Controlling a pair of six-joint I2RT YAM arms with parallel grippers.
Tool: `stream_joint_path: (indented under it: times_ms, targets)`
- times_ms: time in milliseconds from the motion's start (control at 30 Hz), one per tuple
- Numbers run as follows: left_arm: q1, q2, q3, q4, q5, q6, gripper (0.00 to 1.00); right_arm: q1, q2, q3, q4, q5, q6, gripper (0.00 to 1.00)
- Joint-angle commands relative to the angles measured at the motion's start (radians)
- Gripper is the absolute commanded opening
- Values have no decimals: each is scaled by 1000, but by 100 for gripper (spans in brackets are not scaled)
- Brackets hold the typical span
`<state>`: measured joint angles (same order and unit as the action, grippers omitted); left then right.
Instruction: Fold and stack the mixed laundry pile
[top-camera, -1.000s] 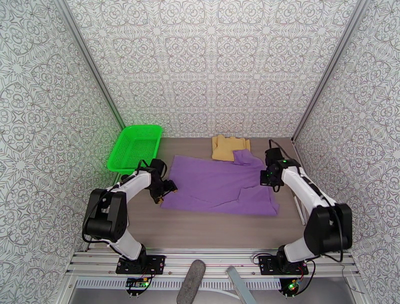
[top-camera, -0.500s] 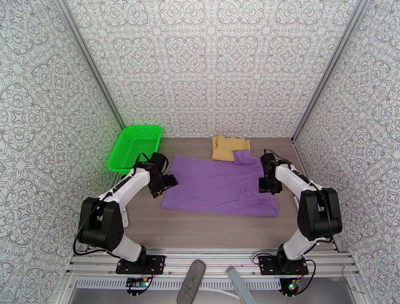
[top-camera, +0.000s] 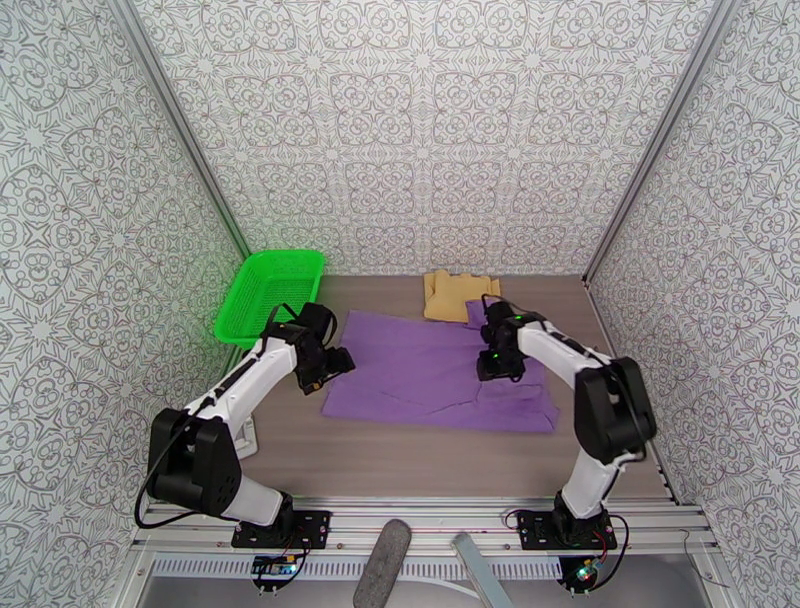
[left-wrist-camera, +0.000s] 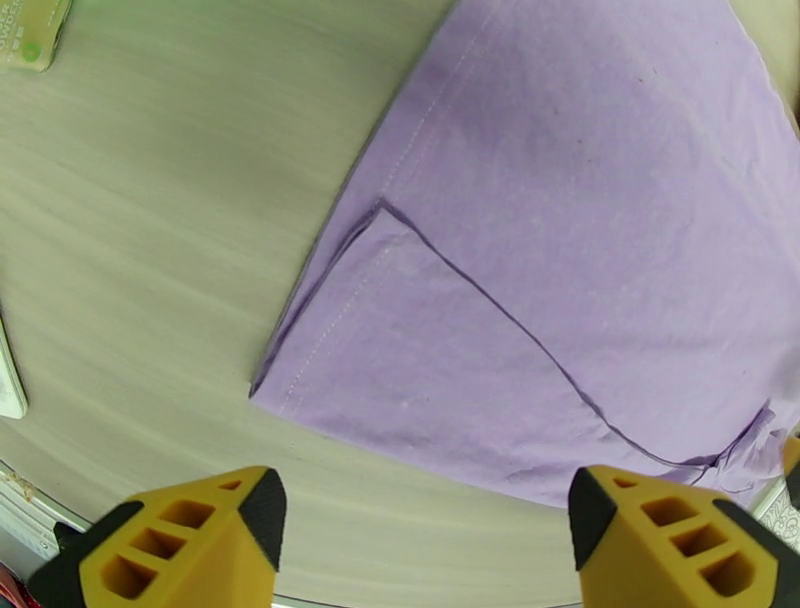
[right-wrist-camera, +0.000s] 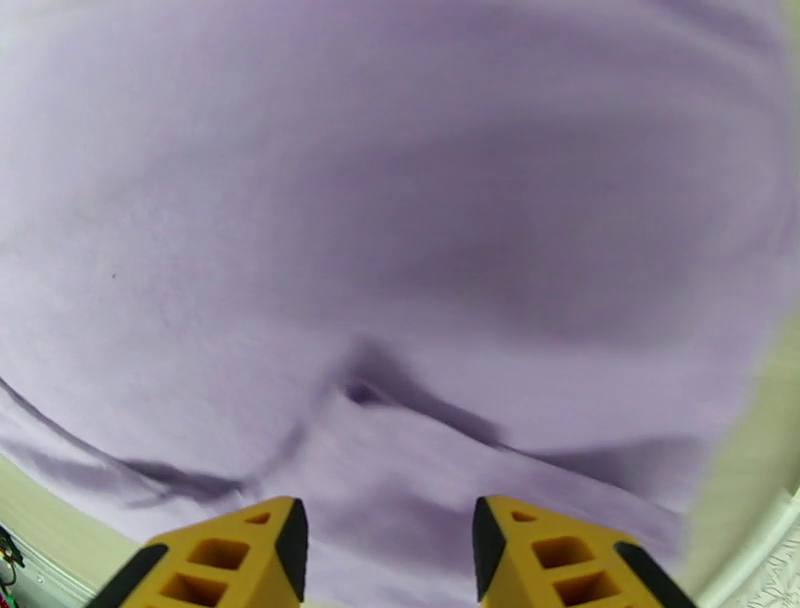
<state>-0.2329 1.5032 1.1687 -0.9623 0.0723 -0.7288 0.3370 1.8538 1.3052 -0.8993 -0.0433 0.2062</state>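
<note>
- Two bare strips of table (top-camera: 420, 450) give me room: below the purple T-shirt (top-camera: 420, 365) and to its left.
- Left gripper (top-camera: 340, 362), jaws wide and empty, hangs at the shirt's left hem.
- Right gripper (top-camera: 497, 366), jaws parted and empty, is over the right-centre fold.
- Mustard-tan garment (top-camera: 448, 296) lies upper centre, touching the shirt, with the green basket (top-camera: 270, 295) upper left.

l gripper (left-wrist-camera: 425, 510) jaws wide apart, r gripper (right-wrist-camera: 390, 545) partly spread — both arms stretched fwd, wrists angled down
</note>
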Motion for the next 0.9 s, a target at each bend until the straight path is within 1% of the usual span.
stream_joint_path:
  times_ms: [0, 133, 200, 333, 467, 533, 600, 633, 867]
  targets:
    - [-5, -24, -4, -16, -19, 14, 79, 18, 33, 36, 30, -10, 67, 48]
    - [-6, -24, -7, -15, -17, 19, 79, 20, 49, 21, 49, 18, 108, 44]
    - [-5, -24, -6, -12, -15, 19, 79, 20, 50, 14, 58, 21, 116, 41]
    - [-2, -23, -10, -9, -14, 22, 79, 20, 62, 6, 69, 17, 131, 25]
    - [-1, -23, -18, -3, -7, 22, 79, 22, 62, -6, 75, 13, 139, 19]
    - [1, -23, -21, -1, -5, 22, 79, 21, 60, -7, 76, 13, 141, 14]
    - [1, -24, -23, 0, -2, 22, 79, 22, 55, -7, 73, 15, 142, 7]
    - [1, -25, -21, 0, -1, 22, 79, 22, 49, -7, 73, 16, 143, 0]
    - [3, -35, -23, -3, -3, 22, 79, 30, -8, 25, 95, 21, 140, 0]
